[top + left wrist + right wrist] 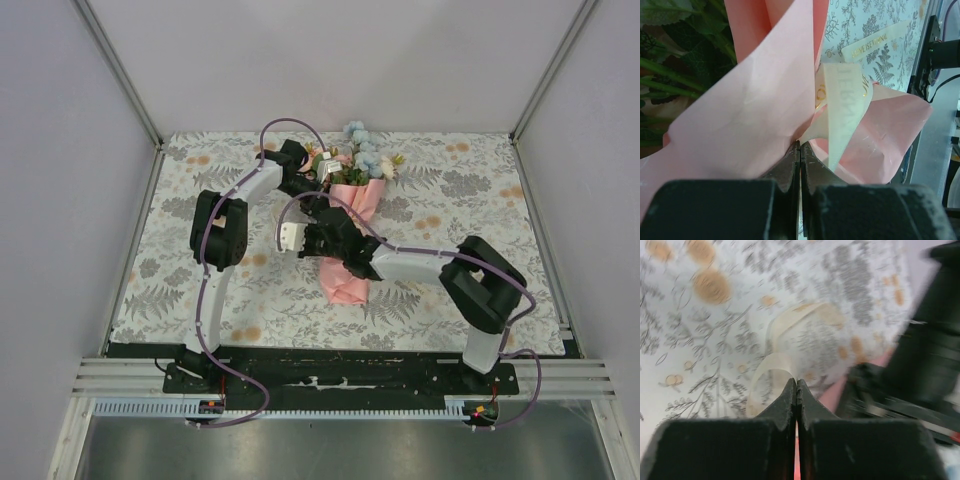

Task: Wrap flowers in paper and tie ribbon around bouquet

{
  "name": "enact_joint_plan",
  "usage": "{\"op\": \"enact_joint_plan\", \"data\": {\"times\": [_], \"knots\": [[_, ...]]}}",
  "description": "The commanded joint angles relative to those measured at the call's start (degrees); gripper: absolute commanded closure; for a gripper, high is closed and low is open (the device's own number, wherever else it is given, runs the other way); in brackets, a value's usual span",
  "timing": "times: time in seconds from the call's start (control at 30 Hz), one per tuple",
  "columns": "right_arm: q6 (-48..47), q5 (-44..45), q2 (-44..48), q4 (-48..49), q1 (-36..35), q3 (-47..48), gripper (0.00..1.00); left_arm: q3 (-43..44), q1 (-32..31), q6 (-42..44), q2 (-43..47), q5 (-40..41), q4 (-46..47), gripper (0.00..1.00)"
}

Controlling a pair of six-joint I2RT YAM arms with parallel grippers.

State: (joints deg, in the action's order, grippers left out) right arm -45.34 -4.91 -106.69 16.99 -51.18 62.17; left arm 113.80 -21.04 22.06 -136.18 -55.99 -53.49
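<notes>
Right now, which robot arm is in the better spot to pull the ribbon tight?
Probably the right. The right tool is shut at the ribbon loop, seemingly pinching it, with tablecloth beside it to pull across. The left tool is shut on the ribbon at the waist, better for steadying.

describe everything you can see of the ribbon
The ribbon is a flat cream band with faint gold lettering, thin and floppy. In the left wrist view one stretch bends over the gathered pink paper just above the shut left fingers; another lies flat on the tablecloth. In the right wrist view, blurred, it curls in loose loops on the cloth and reaches the shut right fingers; whether they pinch it is unclear.
</notes>
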Motion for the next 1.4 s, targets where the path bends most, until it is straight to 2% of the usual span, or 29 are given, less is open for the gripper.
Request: {"op": "enact_joint_plan", "data": {"times": [0.0,0.33,0.6,1.0,1.17,1.37], "knots": [[11.14,-1.86,8.16,6.04,2.48,-1.70,1.00,-0.60,0.56,1.58,2.94,1.75,2.08,0.98],[26.86,-5.54,13.88,0.33,9.77,-6.45,1.00,-2.26,1.17,2.54,4.43,4.92,2.08,0.98],[40.84,-6.61,19.06,-3.37,15.84,-11.28,1.00,-8.06,2.23,4.65,8.56,9.84,3.92,0.98],[51.66,-4.41,26.45,-12.24,24.54,-18.75,1.00,-9.21,4.86,7.82,11.99,13.44,4.27,0.98],[56.58,-5.90,27.68,-15.67,30.69,-21.04,1.00,-10.35,7.06,6.85,12.08,18.44,6.29,0.98],[66.51,-9.85,24.88,-19.71,38.95,-22.09,1.00,-12.72,9.35,6.76,12.26,26.00,9.37,0.98]]}}
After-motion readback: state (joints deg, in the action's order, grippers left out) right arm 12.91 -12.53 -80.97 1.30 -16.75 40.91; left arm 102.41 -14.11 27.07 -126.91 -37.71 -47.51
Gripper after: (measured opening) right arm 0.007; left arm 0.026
